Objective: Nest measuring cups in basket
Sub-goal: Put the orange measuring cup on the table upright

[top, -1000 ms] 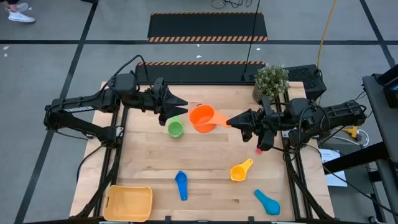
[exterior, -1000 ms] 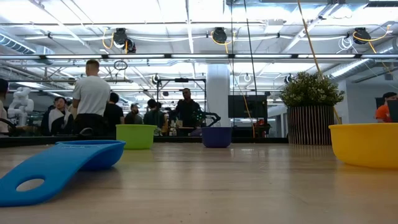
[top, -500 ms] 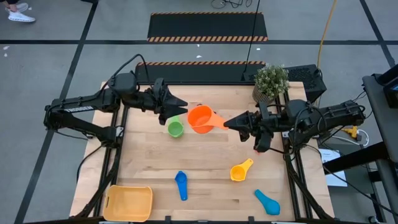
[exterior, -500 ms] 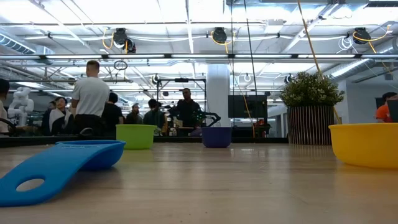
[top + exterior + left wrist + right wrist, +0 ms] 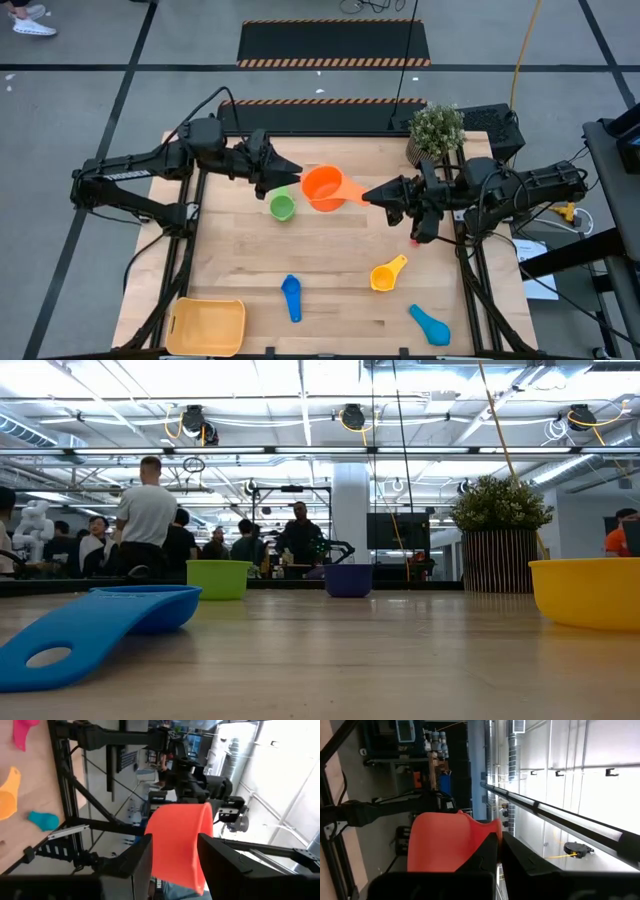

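Observation:
My right gripper (image 5: pixel 368 195) is shut on the orange measuring cup (image 5: pixel 323 188) and holds it in the air over the far middle of the table. My left gripper (image 5: pixel 292 175) is open at the cup's left side. In the left wrist view its fingers frame the orange bowl (image 5: pixel 177 845). The green cup (image 5: pixel 282 207) stands on the table just below. The blue cup (image 5: pixel 291 296), the yellow cup (image 5: pixel 386 274) and the light blue cup (image 5: pixel 430 325) lie nearer. A dark blue cup (image 5: pixel 348 579) shows only in the low view. The basket (image 5: pixel 207 326) sits at the near left corner. My right gripper pinches the orange cup's handle (image 5: pixel 487 826) near its free end between its two fingers, coming level from the table's right and lying along the handle. The cup is lifted clear, its bowl pointing toward the left arm. My left gripper: I cannot tell whether its fingers touch the bowl.
A potted plant (image 5: pixel 436 130) stands at the far right corner. A small red cup (image 5: pixel 415 241) lies under the right arm. People stand in the room beyond the table (image 5: pixel 146 510). Bare wood lies in the middle of the table (image 5: pixel 330 250).

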You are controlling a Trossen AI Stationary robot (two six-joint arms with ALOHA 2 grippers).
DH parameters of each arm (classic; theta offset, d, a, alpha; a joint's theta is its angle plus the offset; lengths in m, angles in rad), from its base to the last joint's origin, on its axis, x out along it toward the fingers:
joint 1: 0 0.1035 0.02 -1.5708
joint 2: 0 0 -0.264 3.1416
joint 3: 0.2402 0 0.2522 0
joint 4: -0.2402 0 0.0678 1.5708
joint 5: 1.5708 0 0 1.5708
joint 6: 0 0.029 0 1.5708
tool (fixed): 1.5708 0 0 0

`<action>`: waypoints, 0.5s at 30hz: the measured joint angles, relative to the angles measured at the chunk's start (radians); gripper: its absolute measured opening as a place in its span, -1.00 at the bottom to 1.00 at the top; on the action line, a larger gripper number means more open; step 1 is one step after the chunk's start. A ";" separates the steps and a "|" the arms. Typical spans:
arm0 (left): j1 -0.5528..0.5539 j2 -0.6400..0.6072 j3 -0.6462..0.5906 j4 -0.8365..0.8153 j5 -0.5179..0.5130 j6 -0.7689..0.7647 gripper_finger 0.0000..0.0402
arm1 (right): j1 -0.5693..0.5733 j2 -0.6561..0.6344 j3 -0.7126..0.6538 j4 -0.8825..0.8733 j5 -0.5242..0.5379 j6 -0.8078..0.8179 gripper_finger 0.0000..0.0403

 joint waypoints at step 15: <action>0.000 0.000 0.000 0.045 0.017 0.018 -0.22 | 0.000 0.025 0.000 -0.002 0.000 -0.001 -1.00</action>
